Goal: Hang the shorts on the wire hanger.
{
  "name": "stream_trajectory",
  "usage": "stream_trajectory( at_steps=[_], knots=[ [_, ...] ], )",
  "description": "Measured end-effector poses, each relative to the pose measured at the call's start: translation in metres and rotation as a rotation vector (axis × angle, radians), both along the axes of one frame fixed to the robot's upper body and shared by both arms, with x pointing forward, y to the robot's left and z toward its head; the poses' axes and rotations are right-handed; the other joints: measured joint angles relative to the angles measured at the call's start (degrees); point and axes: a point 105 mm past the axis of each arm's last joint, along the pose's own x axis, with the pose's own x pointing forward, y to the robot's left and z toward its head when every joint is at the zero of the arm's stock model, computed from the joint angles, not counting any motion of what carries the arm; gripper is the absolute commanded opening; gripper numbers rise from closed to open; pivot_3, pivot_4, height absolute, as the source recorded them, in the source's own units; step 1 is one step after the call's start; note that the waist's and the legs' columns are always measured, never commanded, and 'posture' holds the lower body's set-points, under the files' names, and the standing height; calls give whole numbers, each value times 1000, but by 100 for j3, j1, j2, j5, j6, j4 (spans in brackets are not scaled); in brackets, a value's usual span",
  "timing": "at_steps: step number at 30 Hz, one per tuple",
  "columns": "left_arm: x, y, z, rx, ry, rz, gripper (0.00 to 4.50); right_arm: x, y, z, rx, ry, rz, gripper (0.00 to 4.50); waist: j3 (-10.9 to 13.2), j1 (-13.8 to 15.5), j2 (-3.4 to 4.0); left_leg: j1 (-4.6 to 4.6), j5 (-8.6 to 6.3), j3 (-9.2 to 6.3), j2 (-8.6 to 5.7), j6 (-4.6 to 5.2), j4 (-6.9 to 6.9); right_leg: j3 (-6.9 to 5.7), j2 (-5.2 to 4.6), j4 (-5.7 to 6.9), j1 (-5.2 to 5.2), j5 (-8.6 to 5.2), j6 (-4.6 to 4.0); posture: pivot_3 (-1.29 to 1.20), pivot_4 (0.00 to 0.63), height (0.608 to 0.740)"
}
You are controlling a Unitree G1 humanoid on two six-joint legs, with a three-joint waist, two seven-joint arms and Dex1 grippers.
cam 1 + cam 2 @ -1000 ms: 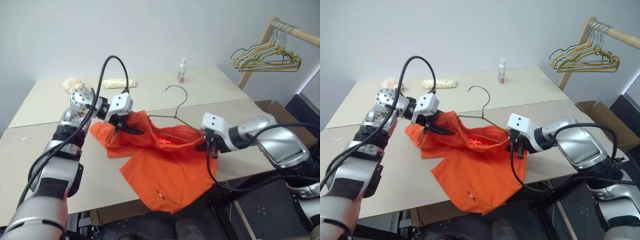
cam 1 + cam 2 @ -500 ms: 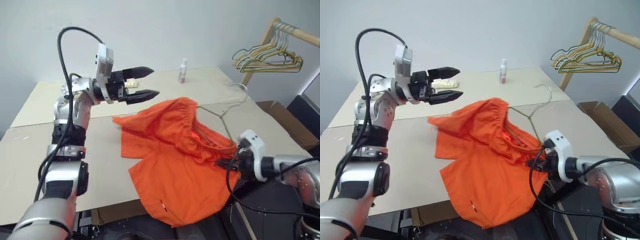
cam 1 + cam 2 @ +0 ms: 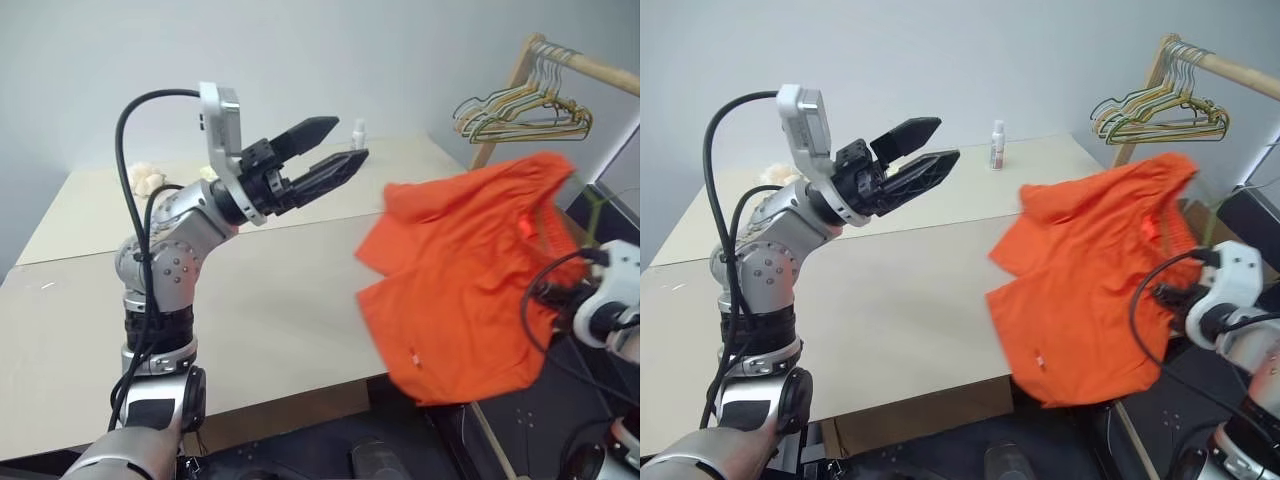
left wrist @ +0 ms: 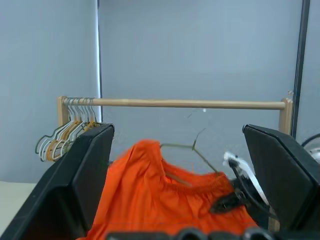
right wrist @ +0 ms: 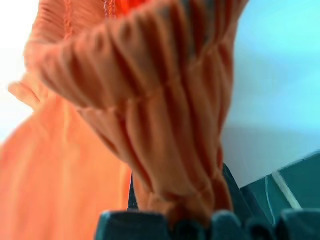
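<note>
Bright orange fabric shorts [image 3: 465,270] hang off the beige table's [image 3: 260,290] right edge, their gathered waistband clenched in the right end effector [image 5: 175,220]. Left end effector [image 3: 335,150] is raised, fingers spread, grasping nothing.

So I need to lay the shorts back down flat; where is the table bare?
The near table is bare from its front edge back to the seam, between the left arm and the hanging shorts. The far board carries a bottle and pale items along its back; the left end effector hangs over it.
</note>
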Motion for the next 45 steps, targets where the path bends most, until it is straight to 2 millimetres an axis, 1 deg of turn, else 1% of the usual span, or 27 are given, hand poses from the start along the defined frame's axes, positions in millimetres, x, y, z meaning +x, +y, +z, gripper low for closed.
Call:
stream_trajectory(
  at_steps=[2,4,6,10,15,19,20,23,26,28,30,31,32,33,35,36,37,39,40,41,43,45],
  knots=[
    [0,1,0,-2,3,7,4479,5,-15,5,53,-12,-94,0,-3,-64,5,3,1,2,1,-2,-1,4,3,-2,3,0,0,-344,1,740],
    [0,2,0,5,3,10,4479,6,-35,12,111,-22,-213,0,-8,-96,14,10,2,7,0,-2,-8,8,3,-9,5,-1,-1,-351,0,740],
    [1,4,0,13,1,19,4479,4,-50,17,149,-21,-298,0,-9,-119,21,20,5,4,2,-5,-18,6,8,-48,21,-1,-2,-361,0,740],
    [1,2,-4,20,9,13,4479,0,-74,33,233,-42,-423,0,-6,-200,29,64,2,2,2,-2,-28,3,9,-80,83,-2,0,-376,0,740],
    [3,-6,-9,25,25,-5,4479,-10,-98,56,297,-67,-555,0,-8,-266,33,70,2,3,10,-3,-34,7,20,-86,89,-3,-1,-389,0,740],
    [4,-8,-10,27,27,-9,4479,-16,-109,57,358,-20,-646,0,-6,-345,36,69,2,5,12,-3,-38,9,22,-88,89,-4,-2,-385,0,740],
    [5,-8,-11,28,29,-8,4479,-18,-111,55,364,-3,-666,0,-6,-357,36,70,2,6,13,-3,-38,11,22,-89,89,-4,-3,-385,0,740],
    [6,-6,-12,35,29,3,4479,-21,-111,41,371,66,-716,0,-7,-375,36,72,2,8,15,-3,-38,15,26,-88,89,-4,-3,-378,0,740],
    [6,-6,-12,37,25,4,4500,-17,-104,26,380,115,-723,865,-7,-416,38,75,2,11,19,-3,-39,19,31,-85,90,-4,-3,-370,0,740],
    [5,-7,-11,42,22,4,4500,-16,-101,19,378,137,-735,1552,-7,-426,39,76,3,9,20,-3,-39,18,33,-85,90,-4,-3,-364,0,740],
    [5,-6,-10,48,14,9,4500,-17,-101,16,371,151,-751,2353,-4,-430,44,74,3,8,19,-4,-39,18,31,-85,90,-4,-2,-358,0,740],
    [4,-6,-10,50,9,12,4500,-19,-101,16,365,148,-760,2637,-3,-419,45,74,3,8,19,-4,-39,18,30,-86,90,-4,-2,-354,0,740],
    [3,-6,-9,51,5,13,4500,-21,-103,18,350,146,-772,3062,-3,-405,45,74,3,8,19,-4,-39,17,30,-86,90,-4,-2,-350,0,740],
    [3,-6,-9,52,4,14,4500,-24,-105,20,326,146,-789,3336,-3,-390,46,75,3,8,19,-4,-39,17,30,-86,90,-4,-2,-350,0,740],
    [4,-4,-9,56,6,22,4500,-31,-111,27,232,142,-832,4141,-3,-360,48,76,3,8,19,-4,-39,18,31,-86,90,-4,-2,-350,0,740],
    [4,-4,-9,57,6,25,4500,-33,-113,30,199,134,-846,4392,-3,-360,50,77,3,9,19,-4,-38,19,30,-86,90,-4,-2,-350,0,740],
    [4,-4,-9,57,6,27,4500,-36,-118,36,108,127,-878,4454,-4,-357,52,77,3,9,19,-4,-39,19,31,-88,91,-4,-2,-341,0,740],
    [4,-3,-8,60,6,35,4500,-43,-128,55,-139,95,-959,4454,-3,-357,54,78,3,9,18,-4,-41,21,31,-87,90,-5,0,-340,0,740],
    [4,-3,-8,61,7,39,4500,-46,-131,66,-298,70,-997,4454,-3,-360,54,78,3,9,18,-5,-41,29,34,-88,90,-6,2,-340,0,740],
    [5,-2,-8,61,9,43,4500,-45,-132,76,-401,42,-1014,4454,-2,-362,54,78,4,11,17,-7,-40,37,35,-86,90,-6,3,-337,0,740],
    [4,-2,-7,60,5,47,4500,-42,-127,98,-598,-51,-1032,4454,-3,-371,54,88,4,16,17,-7,-43,55,40,-85,91,-7,5,-333,0,740],
    [4,-1,-7,62,5,53,4500,-36,-116,119,-758,-179,-1031,4454,-2,-381,53,102,5,20,19,-9,-51,64,45,-84,94,-8,6,-320,0,740]
  ],
)
